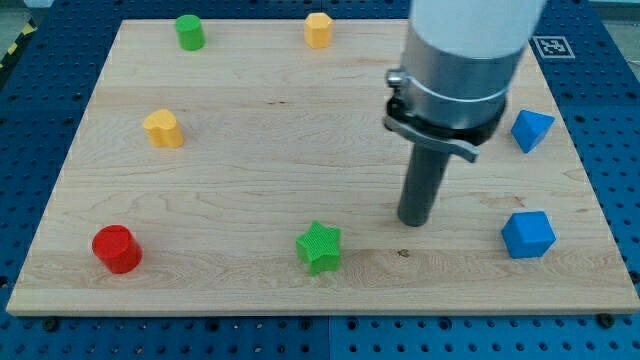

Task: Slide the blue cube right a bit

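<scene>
The blue cube sat near the lower right of the pale, grained wooden surface, well apart from the dark cylindrical rod whose tip rested to the cube's left, between it and the green star-shaped block. No gripper was fitted, so no jaw state applied. A blue wedge-like block lay above the cube, and a red cylinder stood far left.

There are no words or numbers to read here. The only sign is a small black-and-white square marker at the view's top right, just past the corner of the wooden worktop.
</scene>
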Controlling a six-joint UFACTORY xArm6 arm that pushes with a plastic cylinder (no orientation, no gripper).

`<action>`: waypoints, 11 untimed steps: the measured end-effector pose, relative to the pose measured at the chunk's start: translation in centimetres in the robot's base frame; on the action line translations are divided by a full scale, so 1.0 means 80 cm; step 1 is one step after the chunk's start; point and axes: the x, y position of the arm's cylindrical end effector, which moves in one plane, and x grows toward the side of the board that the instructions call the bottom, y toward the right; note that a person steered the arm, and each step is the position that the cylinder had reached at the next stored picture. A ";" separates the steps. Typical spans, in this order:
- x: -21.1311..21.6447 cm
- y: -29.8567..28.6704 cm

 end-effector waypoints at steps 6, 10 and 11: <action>0.041 0.098; 0.008 0.107; 0.019 0.121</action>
